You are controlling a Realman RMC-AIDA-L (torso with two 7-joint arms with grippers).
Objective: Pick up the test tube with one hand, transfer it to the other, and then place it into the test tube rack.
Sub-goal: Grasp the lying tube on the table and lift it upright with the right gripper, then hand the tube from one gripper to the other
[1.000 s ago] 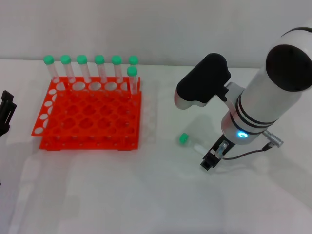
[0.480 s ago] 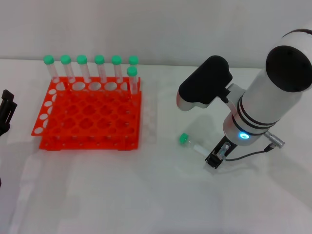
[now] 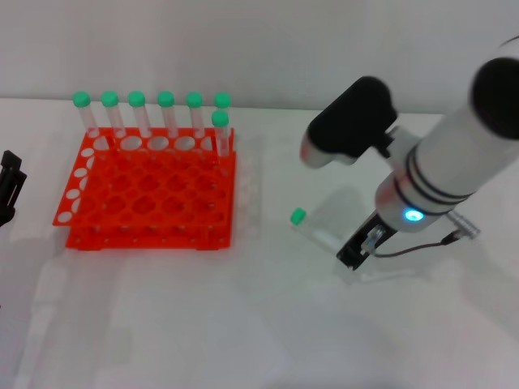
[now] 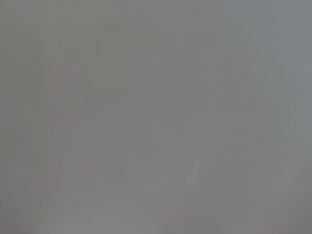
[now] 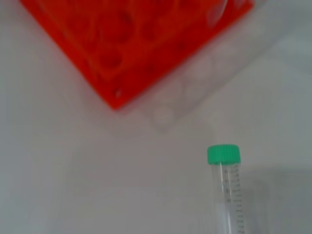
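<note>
The test tube (image 3: 315, 230), clear with a green cap (image 3: 298, 216), hangs tilted just above the white table, cap end toward the rack. My right gripper (image 3: 352, 253) is shut on its bottom end. In the right wrist view the tube (image 5: 228, 195) runs out of the frame, cap (image 5: 224, 154) toward the rack's corner; my fingers do not show there. The orange-red test tube rack (image 3: 146, 198) stands at the left, also in the right wrist view (image 5: 122, 53). My left gripper (image 3: 8, 190) is parked at the table's left edge, left of the rack.
Several green-capped tubes (image 3: 165, 113) stand upright in the rack's back row, and one (image 3: 220, 134) at its right back corner. The left wrist view shows only plain grey. Bare white table (image 3: 243, 324) lies between the rack and my right arm.
My right gripper has closed on the tube's bottom end and lifted it off the table. The cap has moved up and a little toward the rack. The left arm has not moved.
</note>
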